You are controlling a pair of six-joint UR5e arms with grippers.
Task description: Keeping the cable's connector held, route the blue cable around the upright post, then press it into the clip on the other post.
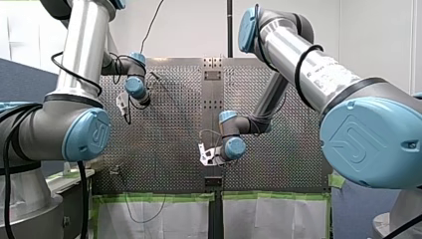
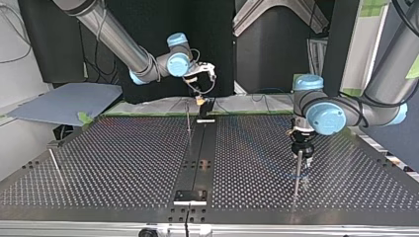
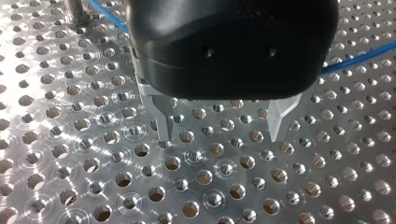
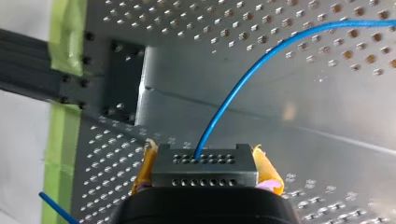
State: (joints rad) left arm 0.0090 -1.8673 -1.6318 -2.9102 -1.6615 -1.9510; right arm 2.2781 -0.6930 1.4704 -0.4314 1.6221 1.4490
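My right gripper [image 4: 205, 179] has its yellow pads [image 4: 267, 169] shut on a dark grey connector block [image 4: 205, 165]. The blue cable [image 4: 261, 65] leaves the block's top and arcs away over the perforated plate. In the top view this gripper [image 2: 200, 96] hovers at the table's far middle. My left gripper [image 3: 222, 128] is open just above the plate, with nothing between its metal fingers [image 3: 163, 123]. The blue cable [image 3: 359, 56] runs behind its black body, passing an upright post [image 3: 77, 11]. In the top view my left gripper [image 2: 302, 150] stands right behind a thin post [image 2: 298, 173].
A second thin post [image 2: 188, 118] rises near the table's middle and a third [image 2: 54, 163] leans at the top view's left. A dark central rail [image 2: 197, 148] with a bracket [image 2: 190, 196] divides the perforated table [image 2: 123, 163]. Green tape [image 4: 65, 42] marks the table edge.
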